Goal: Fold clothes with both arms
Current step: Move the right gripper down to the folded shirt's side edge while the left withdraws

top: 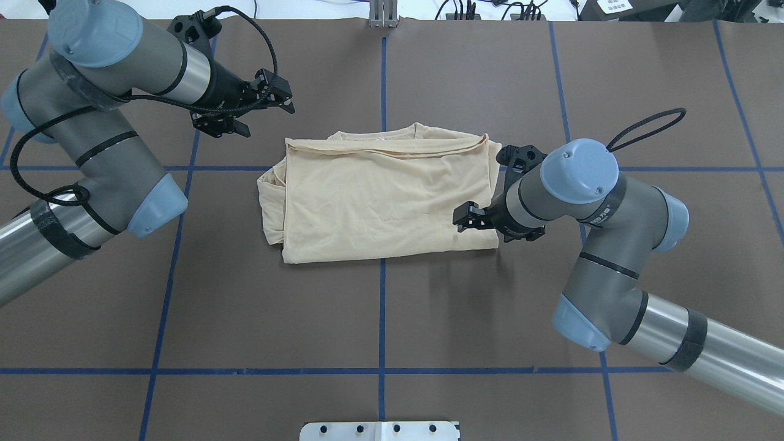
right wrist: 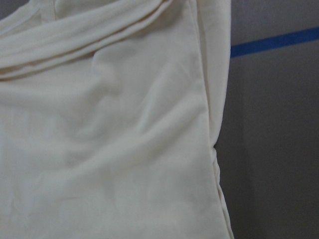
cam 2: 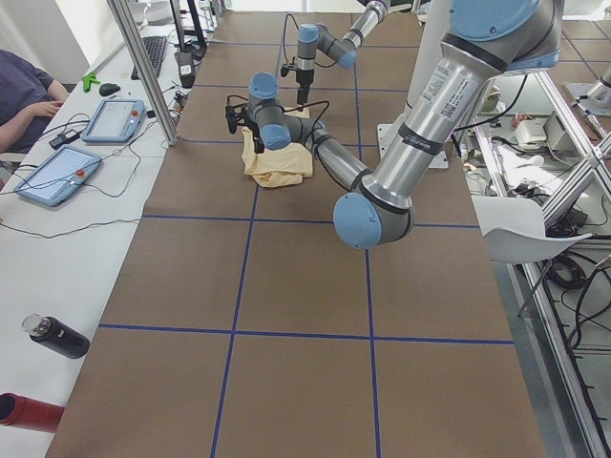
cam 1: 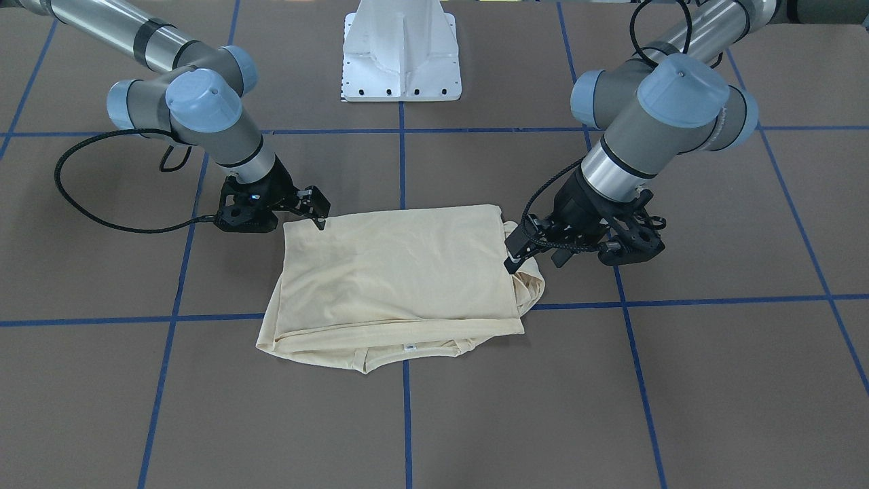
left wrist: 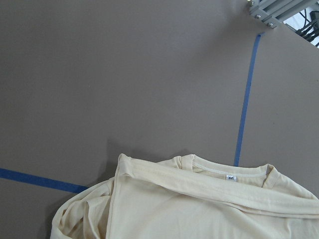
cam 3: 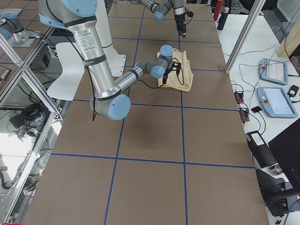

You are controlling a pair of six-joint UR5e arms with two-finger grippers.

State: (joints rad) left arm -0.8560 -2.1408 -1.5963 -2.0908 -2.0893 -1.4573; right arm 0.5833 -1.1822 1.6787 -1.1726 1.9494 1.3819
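The clothes are one cream-yellow shirt (cam 1: 400,272) (top: 386,196), folded into a rough rectangle on the brown table, plain side up. Its white neck label (cam 1: 409,347) (left wrist: 231,178) shows at the collar edge. My right gripper (top: 462,219) (cam 1: 318,214) hovers low over the shirt's near right corner and looks open; its wrist view is filled with cloth (right wrist: 109,139). My left gripper (top: 283,97) (cam 1: 512,255) is raised off the table beside the shirt's left end, open and empty. The bunched sleeve (top: 269,190) lies on that side.
Blue tape lines (top: 383,306) grid the brown table. The white pedestal base (cam 1: 400,54) stands at the robot's edge. A side table with tablets (cam 2: 115,119), a seated person (cam 2: 24,95) and a dark bottle (cam 2: 57,336) runs along the far edge.
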